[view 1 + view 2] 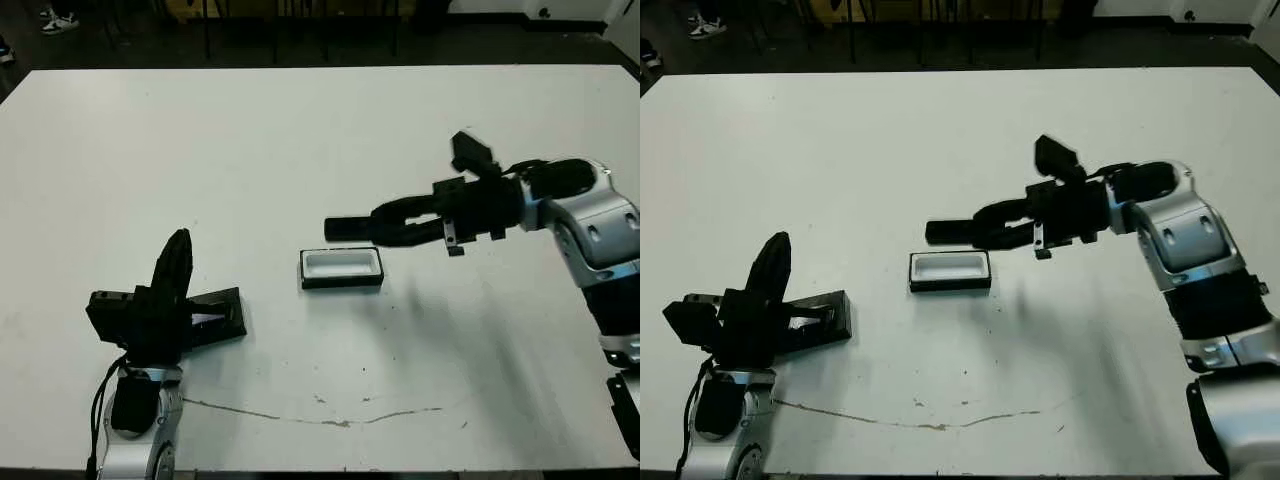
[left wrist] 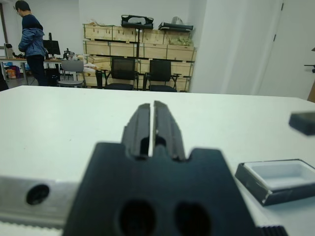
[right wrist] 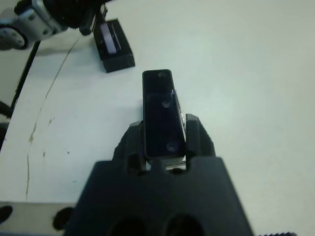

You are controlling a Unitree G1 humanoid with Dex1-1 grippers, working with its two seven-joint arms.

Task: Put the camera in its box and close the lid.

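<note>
My right gripper (image 1: pixel 395 222) is shut on the camera (image 1: pixel 350 228), a slim black bar that sticks out past the fingertips (image 3: pixel 193 132) with its glossy face (image 3: pixel 162 110) showing. The camera hangs level in the air just over the far edge of its box (image 1: pixel 342 267), an open black tray with a white lining, also seen in the left wrist view (image 2: pixel 280 179). The lid (image 1: pixel 215 318), flat and black with a silvery label, lies at the front left. My left gripper (image 1: pixel 180 245) is shut on nothing and points upward right beside the lid.
A thin dark crack line (image 1: pixel 330 418) runs along the table's front. Beyond the far edge stand chair legs on a dark floor. The left wrist view shows office chairs (image 2: pixel 123 73), stacked boxes and a person (image 2: pixel 30 44) far off.
</note>
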